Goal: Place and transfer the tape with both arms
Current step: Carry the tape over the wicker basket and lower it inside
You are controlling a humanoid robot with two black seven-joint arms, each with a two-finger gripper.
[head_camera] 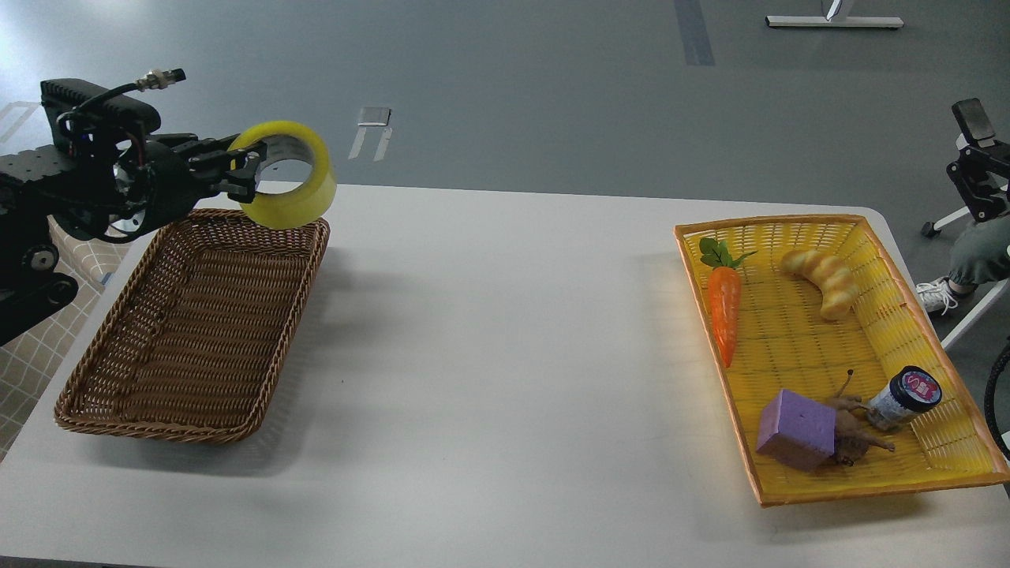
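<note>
The tape is a wide yellow roll with a grey-white core. My left gripper is shut on the roll's left rim, one finger inside the core and one outside. It holds the roll in the air, tilted, above the far right corner of the brown wicker basket. My left arm comes in from the left edge. My right arm and gripper are partly in view at the right edge.
A yellow basket at the right holds a carrot, a bread roll, a purple block, a small jar and a brown figure. A person's leg and a stand are beyond the table's right edge.
</note>
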